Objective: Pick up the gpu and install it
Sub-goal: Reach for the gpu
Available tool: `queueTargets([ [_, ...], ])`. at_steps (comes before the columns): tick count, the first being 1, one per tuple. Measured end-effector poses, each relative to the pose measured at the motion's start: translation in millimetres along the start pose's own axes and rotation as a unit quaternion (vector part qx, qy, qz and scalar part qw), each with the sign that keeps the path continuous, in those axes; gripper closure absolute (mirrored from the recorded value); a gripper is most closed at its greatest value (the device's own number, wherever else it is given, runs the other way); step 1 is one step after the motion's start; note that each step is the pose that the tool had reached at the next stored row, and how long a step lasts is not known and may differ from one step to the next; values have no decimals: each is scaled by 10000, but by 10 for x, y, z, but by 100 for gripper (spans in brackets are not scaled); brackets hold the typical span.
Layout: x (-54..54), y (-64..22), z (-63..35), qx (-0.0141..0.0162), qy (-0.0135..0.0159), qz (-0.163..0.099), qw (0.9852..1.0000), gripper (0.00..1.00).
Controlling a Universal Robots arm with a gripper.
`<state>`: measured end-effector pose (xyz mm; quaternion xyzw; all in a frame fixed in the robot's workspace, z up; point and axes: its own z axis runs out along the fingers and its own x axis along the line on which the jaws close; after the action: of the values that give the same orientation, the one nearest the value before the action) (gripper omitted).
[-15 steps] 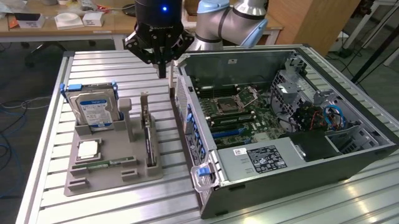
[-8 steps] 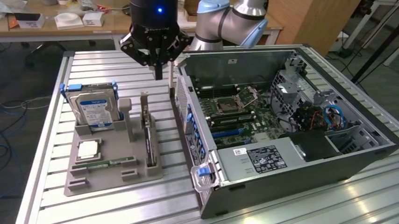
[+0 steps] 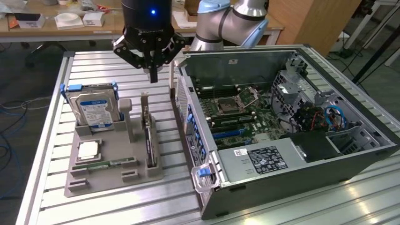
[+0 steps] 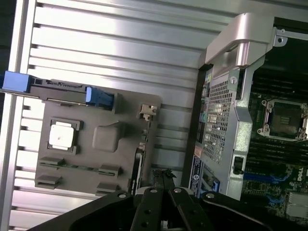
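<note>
The surface (image 3: 119, 208) was ribbed silver, the tray (image 3: 103, 180) plain grey, the hard drive (image 3: 95, 112) silver with a blue-and-white label and blue side rails, the gpu (image 3: 150, 145) dark along its edge, the gripper (image 3: 153, 77) black with a blue light, and the motherboard (image 3: 251, 99) green with blue slots.

We see the gpu (image 3: 149, 143) only edge-on, standing in the grey holder (image 3: 100, 183) beside the computer case (image 3: 281, 187), so both its faces are hidden from us. In the wrist view the gripper (image 4: 165, 174) covers one end of the card, and the picture's edge cuts the gripper's body off. The print on the label (image 3: 269, 159) inside the case is too small for us to read. Behind the case, the arm (image 3: 222, 23) runs out of the exterior picture.
</note>
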<state>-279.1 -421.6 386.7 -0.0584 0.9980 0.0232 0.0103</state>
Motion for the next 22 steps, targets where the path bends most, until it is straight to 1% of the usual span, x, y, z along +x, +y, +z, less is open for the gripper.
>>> queueTargets([
  [2, 37, -9, -1, 0, 1, -10, 10000, 89],
  [7, 168, -9, -2, 0, 1, -13, 10000, 89],
  [11, 237, -11, -3, 0, 1, -16, 10000, 89],
  [19, 337, -13, -4, 0, 1, -20, 10000, 89],
  [22, 342, -12, -3, -1, 1, -20, 10000, 89],
])
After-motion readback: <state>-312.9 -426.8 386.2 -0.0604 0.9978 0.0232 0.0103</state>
